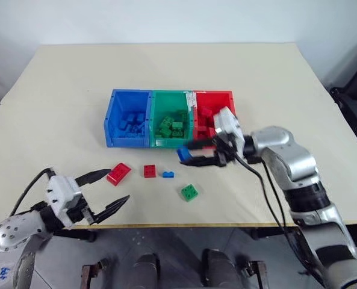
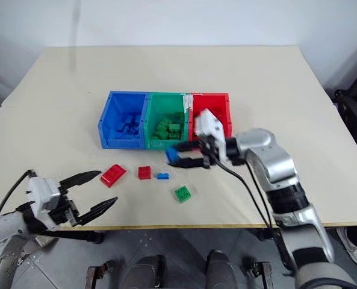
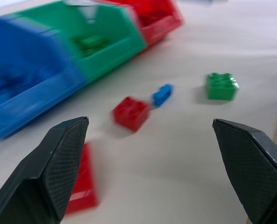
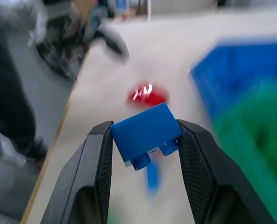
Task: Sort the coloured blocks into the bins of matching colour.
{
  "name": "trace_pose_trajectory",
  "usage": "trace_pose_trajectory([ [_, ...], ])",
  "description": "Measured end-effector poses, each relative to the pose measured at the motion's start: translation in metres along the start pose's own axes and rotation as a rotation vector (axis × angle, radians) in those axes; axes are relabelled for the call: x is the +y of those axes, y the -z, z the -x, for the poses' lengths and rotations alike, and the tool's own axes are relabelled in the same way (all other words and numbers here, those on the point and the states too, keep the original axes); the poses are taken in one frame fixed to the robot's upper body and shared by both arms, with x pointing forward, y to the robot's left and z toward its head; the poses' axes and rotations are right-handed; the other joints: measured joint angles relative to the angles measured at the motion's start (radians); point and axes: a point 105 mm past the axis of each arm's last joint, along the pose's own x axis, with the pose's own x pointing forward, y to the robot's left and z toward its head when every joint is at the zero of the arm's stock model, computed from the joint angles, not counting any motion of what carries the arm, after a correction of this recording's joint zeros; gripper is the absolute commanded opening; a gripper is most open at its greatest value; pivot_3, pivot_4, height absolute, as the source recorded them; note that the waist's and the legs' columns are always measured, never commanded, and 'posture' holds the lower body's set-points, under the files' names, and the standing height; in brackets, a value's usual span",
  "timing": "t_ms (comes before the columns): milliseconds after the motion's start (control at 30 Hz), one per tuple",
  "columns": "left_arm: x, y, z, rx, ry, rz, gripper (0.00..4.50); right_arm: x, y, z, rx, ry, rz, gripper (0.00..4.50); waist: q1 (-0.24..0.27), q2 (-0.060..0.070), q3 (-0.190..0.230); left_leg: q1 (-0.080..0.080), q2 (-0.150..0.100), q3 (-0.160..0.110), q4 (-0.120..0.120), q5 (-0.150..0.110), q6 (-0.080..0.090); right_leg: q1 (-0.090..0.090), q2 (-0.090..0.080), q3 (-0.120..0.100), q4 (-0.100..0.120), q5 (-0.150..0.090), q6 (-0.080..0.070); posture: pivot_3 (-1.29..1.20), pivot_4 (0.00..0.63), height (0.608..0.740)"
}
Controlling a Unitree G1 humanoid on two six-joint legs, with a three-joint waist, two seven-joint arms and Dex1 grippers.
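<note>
Three joined bins stand mid-table: blue bin, green bin and red bin, each with blocks of its own colour inside. My right gripper is shut on a blue block, held above the table just in front of the green bin. On the table lie a red oblong block, a red square block, a small blue block and a green block. My left gripper is open and level, just left of the red oblong block, with nothing between its fingers.
The table's front edge runs close in front of the loose blocks. Dark equipment stands past the table's right side. Bare tabletop lies behind and to both sides of the bins.
</note>
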Motion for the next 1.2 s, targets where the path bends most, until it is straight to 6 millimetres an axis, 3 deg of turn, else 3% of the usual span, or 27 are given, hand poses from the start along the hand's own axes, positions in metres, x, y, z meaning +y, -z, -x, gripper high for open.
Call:
trace_pose_trajectory([
  [100, -0.003, 0.006, 0.011, 0.027, -0.044, 0.023, 4.50, -0.019, -0.014, -0.035, -0.052, 0.083, -0.030, 1.63, 0.001, -0.001, 0.000, -0.001, 0.000, 0.001, 0.000, 0.000, 0.000, -0.004, 0.000, 0.001, 0.003, -0.001, -0.001, 0.00, 0.150, 0.740],
  [167, -0.006, 0.006, 0.018, 0.031, -0.085, 0.025, 4.50, -0.037, -0.020, -0.069, -0.033, 0.170, -0.034, 1.63, -0.002, -0.001, -0.001, -0.002, 0.000, 0.004, 0.000, 0.000, 0.000, -0.009, 0.000, 0.005, 0.008, -0.001, -0.002, 0.00, 0.150, 0.740],
  [300, -0.009, 0.003, 0.019, 0.024, -0.111, 0.019, 4.50, -0.059, -0.025, -0.118, 0.016, 0.324, 0.008, 1.63, 0.001, -0.002, -0.001, -0.004, 0.001, 0.006, 0.000, 0.000, -0.002, -0.016, 0.000, 0.006, 0.016, -0.003, -0.007, 0.00, 0.150, 0.740],
  [567, -0.009, -0.003, 0.016, 0.011, -0.135, -0.002, 4.50, -0.072, -0.009, -0.129, 0.037, 0.381, -0.001, 4.37, -0.007, -0.004, -0.002, -0.003, 0.002, 0.008, -0.002, 0.000, -0.002, -0.017, 0.001, 0.006, 0.016, -0.004, -0.007, 0.00, 0.150, 0.740],
  [600, -0.009, -0.003, 0.016, 0.012, -0.133, -0.004, 4.50, -0.073, -0.010, -0.127, 0.031, 0.380, 0.008, 4.44, -0.007, -0.004, -0.002, -0.004, 0.002, 0.008, -0.002, 0.000, -0.002, -0.017, 0.001, 0.006, 0.016, -0.004, -0.007, 0.00, 0.150, 0.740],
  [733, -0.009, -0.009, 0.008, 0.004, -0.093, -0.030, 4.50, -0.075, -0.021, -0.100, -0.038, 0.348, 0.084, 4.44, 0.002, -0.004, -0.002, -0.004, 0.002, 0.009, -0.002, 0.000, -0.001, -0.017, 0.001, 0.006, 0.016, -0.004, -0.007, 0.00, 0.150, 0.740],
  [867, -0.010, -0.012, 0.001, 0.002, -0.040, -0.049, 4.50, -0.063, -0.010, -0.068, -0.066, 0.274, 0.118, 4.44, -0.001, -0.005, -0.003, -0.003, 0.002, 0.009, -0.002, 0.000, -0.001, -0.017, 0.001, 0.006, 0.016, -0.004, -0.007, 0.00, 0.150, 0.740],
  [967, -0.012, -0.015, -0.013, 0.001, 0.060, -0.067, 4.50, -0.035, 0.010, -0.025, -0.067, 0.178, 0.149, 4.44, 0.009, -0.005, -0.003, -0.003, 0.002, 0.009, -0.002, 0.000, -0.001, -0.016, 0.001, 0.005, 0.015, -0.004, -0.007, 0.00, 0.150, 0.740],
  [1100, -0.013, -0.012, -0.034, 0.021, 0.208, -0.073, 4.50, -0.001, 0.057, 0.060, 0.059, 0.155, 0.126, 4.44, 0.026, -0.004, -0.003, -0.003, 0.002, 0.011, 0.001, -0.001, 0.001, -0.014, 0.001, 0.006, 0.013, -0.003, -0.006, 0.00, 0.150, 0.740],
  [1200, -0.012, -0.011, -0.048, 0.017, 0.279, -0.091, 4.50, 0.016, 0.067, 0.103, 0.115, 0.173, 0.125, 4.44, 0.022, -0.004, -0.002, -0.001, 0.003, 0.013, 0.000, -0.001, 0.001, -0.014, 0.001, 0.007, 0.014, -0.003, -0.006, 0.00, 0.150, 0.740],
])
